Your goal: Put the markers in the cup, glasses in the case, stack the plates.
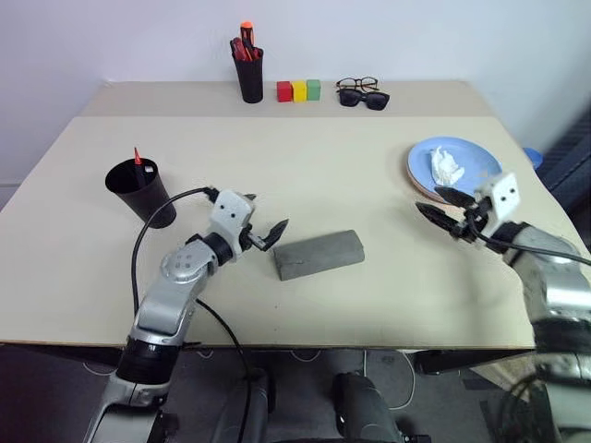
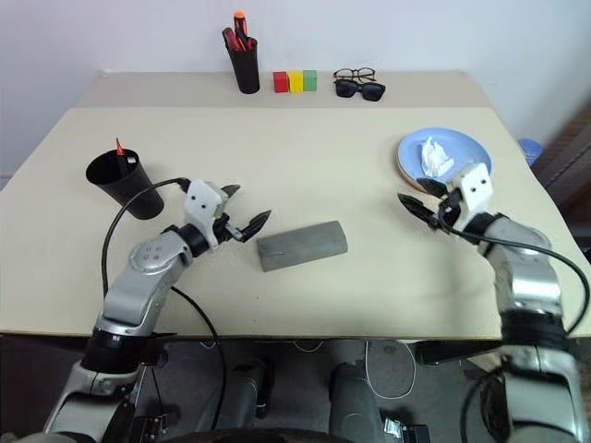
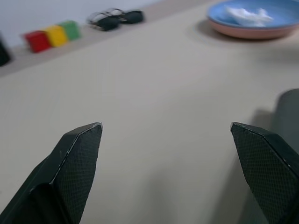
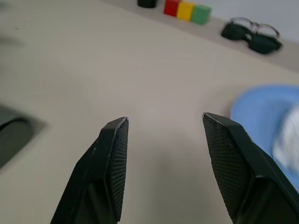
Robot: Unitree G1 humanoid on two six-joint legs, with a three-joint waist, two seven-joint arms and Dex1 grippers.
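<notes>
Case (image 1: 319, 255) handling is judged light, soft-walled and slightly yielding; a grip across its narrow width near the middle is advised. It is seen lying closed on the table (image 1: 305, 175), just beside the left gripper (image 1: 263, 234), whose fingers are spread wide and empty. The right gripper (image 1: 441, 209) is parted, empty, beside the stacked plates (image 1: 480, 159)

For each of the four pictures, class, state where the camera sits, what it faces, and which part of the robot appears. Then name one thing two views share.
Left eye view: on the head, looking forward and down over the table; both arms, left gripper, right gripper.
Right eye view: beside it, same scene, same arms.
Left wrist view: along its open fingers, facing the blue plate and colored blocks.
Right wrist view: along its open fingers, facing the sunglasses.
Shared: both wrist views show the blocks and blue plate.
</notes>
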